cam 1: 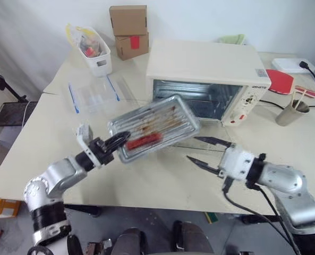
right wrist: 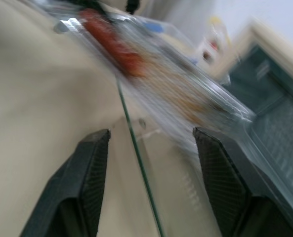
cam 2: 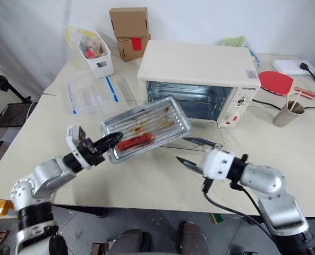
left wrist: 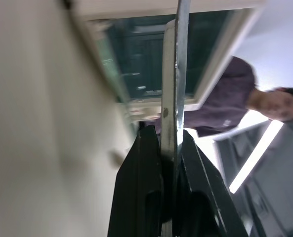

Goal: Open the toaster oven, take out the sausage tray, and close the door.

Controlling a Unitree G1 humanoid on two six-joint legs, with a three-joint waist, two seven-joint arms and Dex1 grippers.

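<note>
Left eye view: sausage tray [cam 1: 154, 126] tilted, long axis toward toaster oven [cam 1: 207, 79]

One toaster oven [cam 1: 205, 69], one sausage tray [cam 1: 154, 126] with one sausage [cam 1: 144, 141], two cardboard boxes [cam 1: 129, 31], one clear plastic box [cam 1: 93, 94], one white bin [cam 1: 96, 56], one paper cup [cam 1: 291, 112], one red paddle [cam 1: 280, 81].
</note>
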